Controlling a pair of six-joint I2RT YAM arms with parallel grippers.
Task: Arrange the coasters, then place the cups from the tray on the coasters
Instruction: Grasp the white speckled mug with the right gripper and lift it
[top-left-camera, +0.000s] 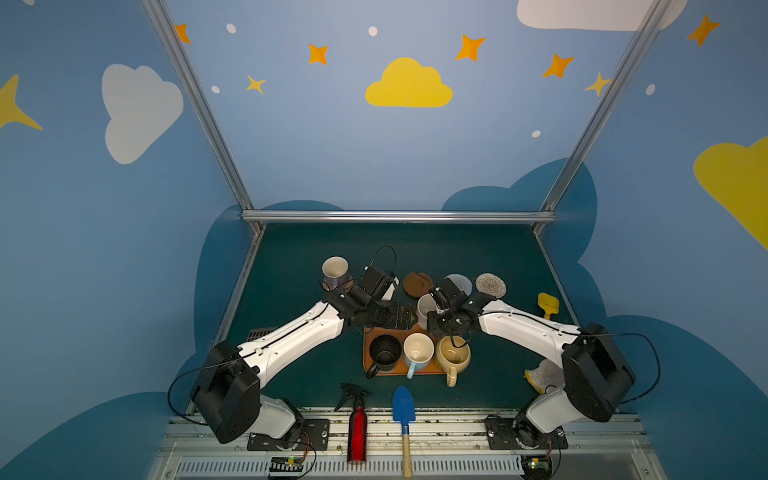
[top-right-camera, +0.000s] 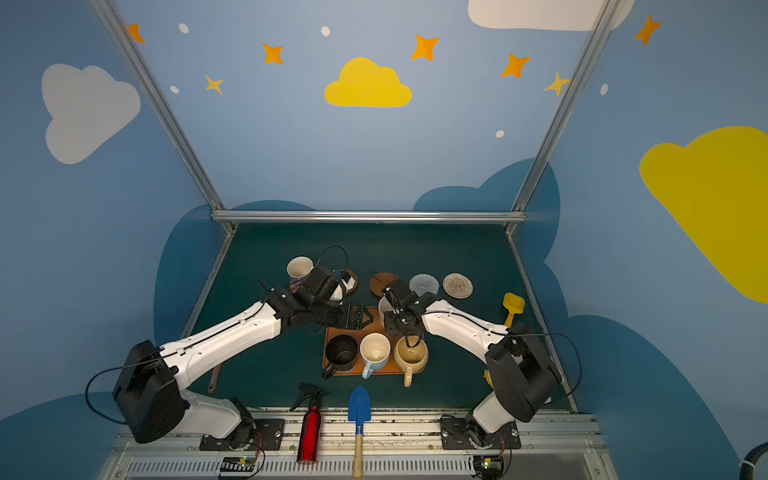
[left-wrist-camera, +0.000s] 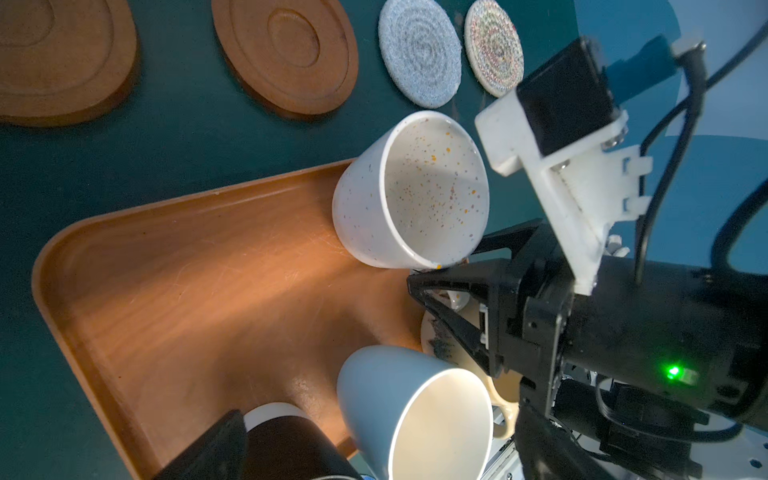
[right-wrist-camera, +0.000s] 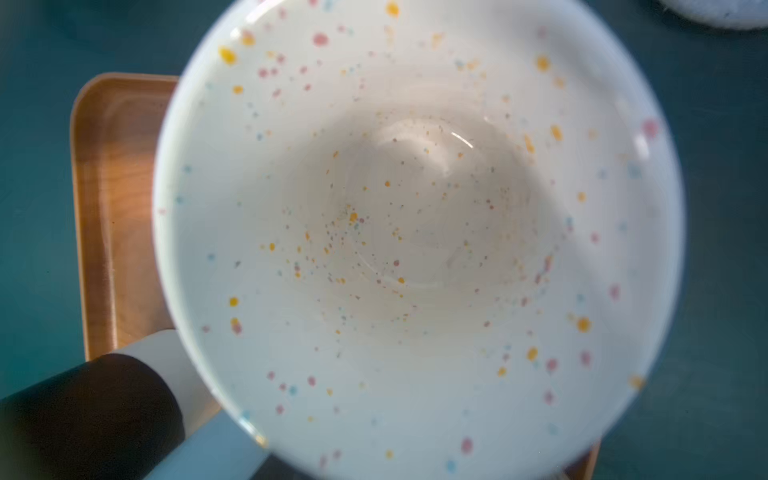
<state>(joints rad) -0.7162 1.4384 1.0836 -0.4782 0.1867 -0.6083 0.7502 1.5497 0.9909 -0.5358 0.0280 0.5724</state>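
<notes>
The right gripper (left-wrist-camera: 436, 289) reaches down at the cream-white cup (left-wrist-camera: 409, 195), which is at the far right corner of the tray (left-wrist-camera: 187, 270). Its jaws stand on either side of the cup's handle, and I cannot tell whether they clench it or only flank it (the right wrist view is filled by the cup's speckled inside). The left gripper (top-left-camera: 402, 318) hangs over the tray's far left corner, its jaws spread wide and released.

Along the tray's near edge stand the black cup (top-left-camera: 385, 353), the light blue cup (top-left-camera: 417, 351) and, at the near right corner, the yellowish-tan cup (top-left-camera: 453, 355). Toward the far left of the table (top-left-camera: 291, 257), the lilac cup (top-left-camera: 335, 271) sits on the woven tan coaster (top-left-camera: 347, 287). A row runs rightward from it: the first wooden coaster (left-wrist-camera: 62, 54), the second wooden coaster (left-wrist-camera: 286, 54), the grey-white rope coaster (left-wrist-camera: 419, 52) and the beige rope coaster (left-wrist-camera: 494, 52).
</notes>
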